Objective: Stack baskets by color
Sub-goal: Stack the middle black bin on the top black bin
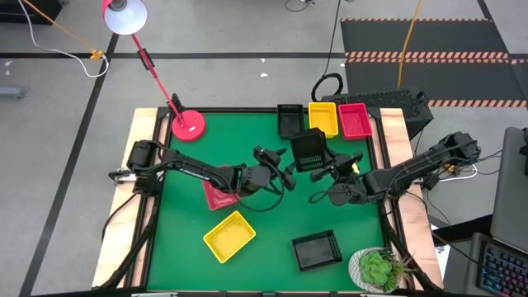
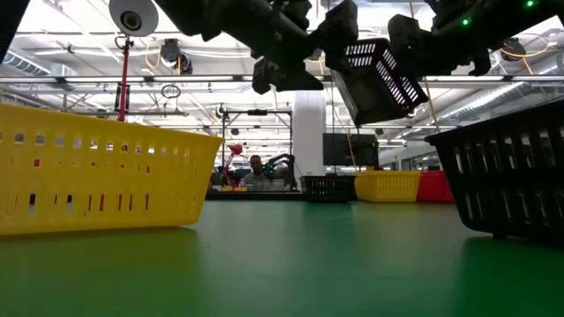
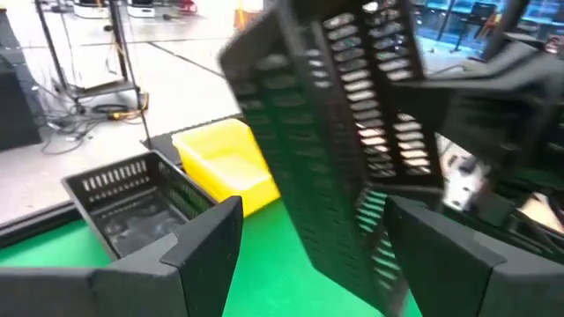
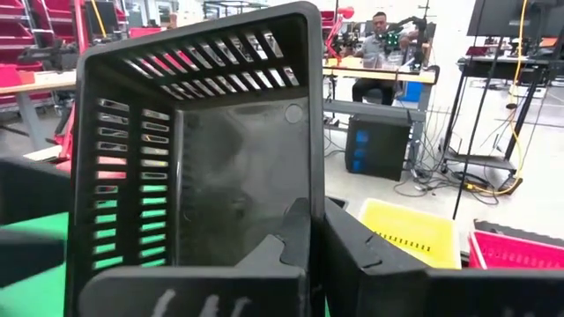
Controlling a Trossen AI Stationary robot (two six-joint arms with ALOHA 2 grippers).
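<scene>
1. The whole green table (image 1: 266,234) is seen from straight above in the high view, taken from well overhead, with all four edges in frame.
2. The low view is set at table-top height and faces level across the table toward its far edge and the room beyond.
3. The left wrist view is aimed close at a lifted black basket (image 3: 344,132).
4. The same basket (image 4: 203,167) is seen at very close range in the right wrist view.
5. That basket (image 1: 309,150) (image 2: 374,79) is shared by all four views.
</scene>
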